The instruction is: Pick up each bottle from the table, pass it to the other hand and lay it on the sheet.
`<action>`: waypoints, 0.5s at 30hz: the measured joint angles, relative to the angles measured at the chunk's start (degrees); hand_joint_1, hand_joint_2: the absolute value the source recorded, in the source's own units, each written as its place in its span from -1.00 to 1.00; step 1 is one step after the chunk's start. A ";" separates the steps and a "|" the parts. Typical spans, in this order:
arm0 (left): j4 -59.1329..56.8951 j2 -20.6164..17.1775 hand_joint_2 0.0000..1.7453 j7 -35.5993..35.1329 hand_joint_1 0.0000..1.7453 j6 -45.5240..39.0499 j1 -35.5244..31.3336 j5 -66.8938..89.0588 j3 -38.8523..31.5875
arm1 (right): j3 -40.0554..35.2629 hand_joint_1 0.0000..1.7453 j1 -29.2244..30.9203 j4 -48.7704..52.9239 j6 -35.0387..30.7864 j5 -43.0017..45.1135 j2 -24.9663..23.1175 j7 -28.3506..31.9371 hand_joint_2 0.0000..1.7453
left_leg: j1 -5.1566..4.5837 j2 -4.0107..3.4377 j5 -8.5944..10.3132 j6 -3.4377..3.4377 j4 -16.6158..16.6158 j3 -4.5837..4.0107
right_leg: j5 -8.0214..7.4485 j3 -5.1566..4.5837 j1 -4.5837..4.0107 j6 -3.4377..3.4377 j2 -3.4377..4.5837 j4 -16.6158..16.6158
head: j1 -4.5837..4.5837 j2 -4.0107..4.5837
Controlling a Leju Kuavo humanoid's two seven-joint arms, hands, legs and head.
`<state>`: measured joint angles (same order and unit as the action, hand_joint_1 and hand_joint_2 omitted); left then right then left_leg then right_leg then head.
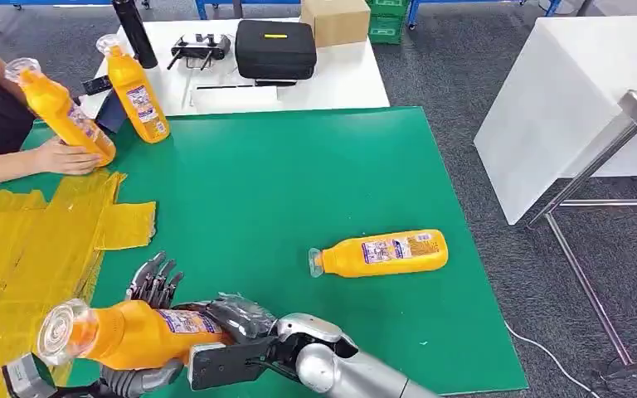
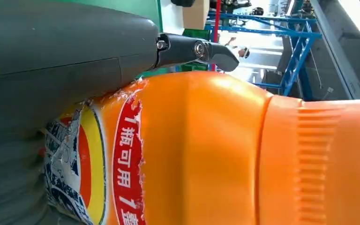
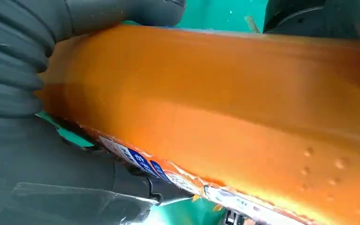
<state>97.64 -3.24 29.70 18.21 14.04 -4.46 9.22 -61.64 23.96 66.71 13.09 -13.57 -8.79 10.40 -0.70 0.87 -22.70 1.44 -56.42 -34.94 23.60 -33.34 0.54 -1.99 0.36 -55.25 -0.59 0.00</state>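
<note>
The green counter (image 1: 299, 174) is partly covered at its left by a yellow sheet (image 1: 33, 240). A second bottle (image 1: 381, 254) is laid on its side on the green surface, well apart from the hands. An orange bottle (image 1: 133, 332) is gripped by the right hand (image 1: 232, 348) alone, beside the sheet's edge.

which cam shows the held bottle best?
Head view: the held bottle shows whole, cap to label, in the right hand. Left wrist view gives a neck and label close-up; right wrist view gives just its orange side.
</note>
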 measured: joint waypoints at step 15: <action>-0.74 -0.09 1.00 1.14 1.00 3.41 0.36 -1.88 -0.70 | -2.23 1.00 0.91 -0.07 -2.30 0.02 0.76 0.02 1.00 | 0.02 -0.01 0.00 -0.01 0.00 -0.01 | 0.01 -0.04 -0.01 0.01 0.00 0.00 | 0.00 0.00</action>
<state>96.89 -3.32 30.84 21.62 14.40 -6.34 8.52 -63.87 24.87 66.64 10.80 -13.55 -8.02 10.43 -0.68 0.86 -22.71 1.43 -56.42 -34.94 23.61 -33.38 0.53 -1.98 0.36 -55.25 -0.59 0.00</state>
